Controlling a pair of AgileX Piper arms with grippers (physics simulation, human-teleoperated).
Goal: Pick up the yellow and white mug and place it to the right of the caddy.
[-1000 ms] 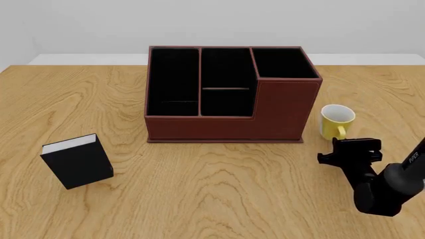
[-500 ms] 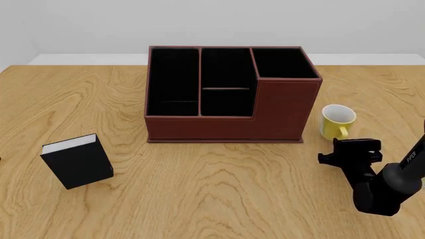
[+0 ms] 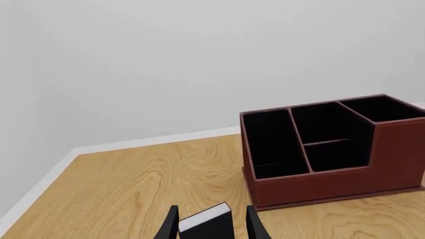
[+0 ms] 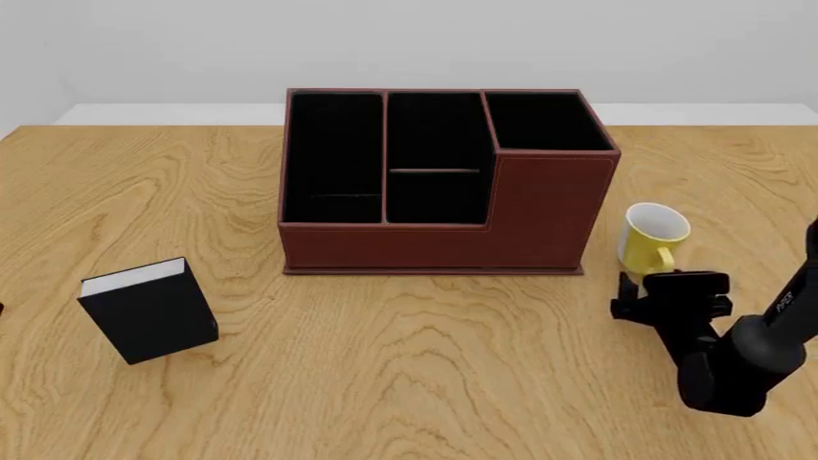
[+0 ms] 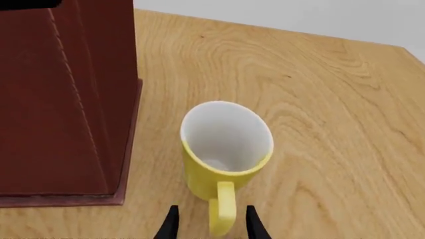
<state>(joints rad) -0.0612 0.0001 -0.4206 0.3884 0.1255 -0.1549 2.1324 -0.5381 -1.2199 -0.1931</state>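
Front view showed the wooden surface with the big red-brown caddy on it. Just right of the caddy sat the yellow and white mug, standing upright. The right hand was near it, fingers apart around the handle, not squeezing. The left hand was open, a small black book beyond it.

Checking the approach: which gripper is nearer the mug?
Right. The right gripper sits just in front of the mug, at its handle. The left gripper is far off across the table, short of the book.
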